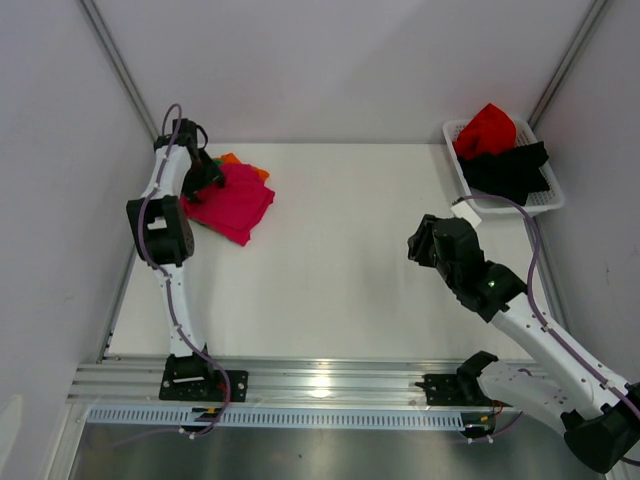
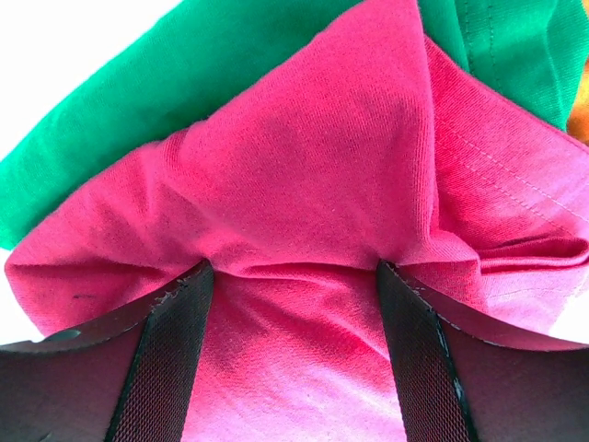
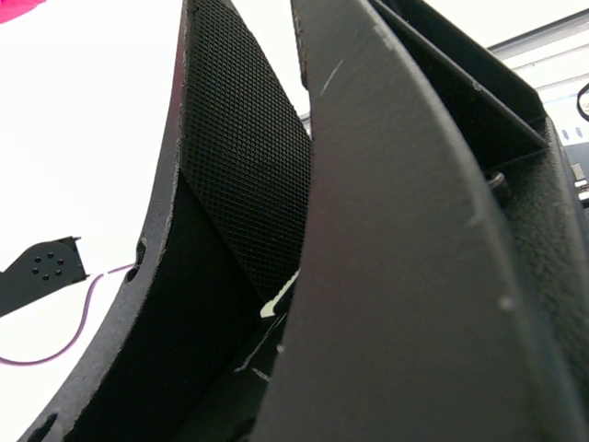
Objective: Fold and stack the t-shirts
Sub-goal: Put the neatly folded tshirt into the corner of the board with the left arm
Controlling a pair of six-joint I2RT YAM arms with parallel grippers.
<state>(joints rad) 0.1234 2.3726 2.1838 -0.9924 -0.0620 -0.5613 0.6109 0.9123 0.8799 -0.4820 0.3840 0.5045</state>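
Note:
A folded magenta-pink t-shirt [image 1: 238, 205] [image 2: 313, 166] lies at the table's far left, on top of a green t-shirt [image 1: 215, 160] [image 2: 184, 83] and an orange one [image 1: 258, 172] whose edges peek out behind it. My left gripper [image 1: 203, 180] [image 2: 294, 269] is open, both fingertips pressed into the pink cloth, which wrinkles around them. A red t-shirt [image 1: 487, 128] and a black t-shirt [image 1: 510, 170] sit heaped in the white basket [image 1: 548, 200] at the far right. Hovering over the table in front of the basket, my right gripper [image 1: 420, 243] [image 3: 276, 92] is partly open and holds nothing.
A small white part of my right arm shows just in front of the basket. White walls close in the table on the left, back and right. An aluminium rail [image 1: 320, 380] with both arm bases runs along the near edge.

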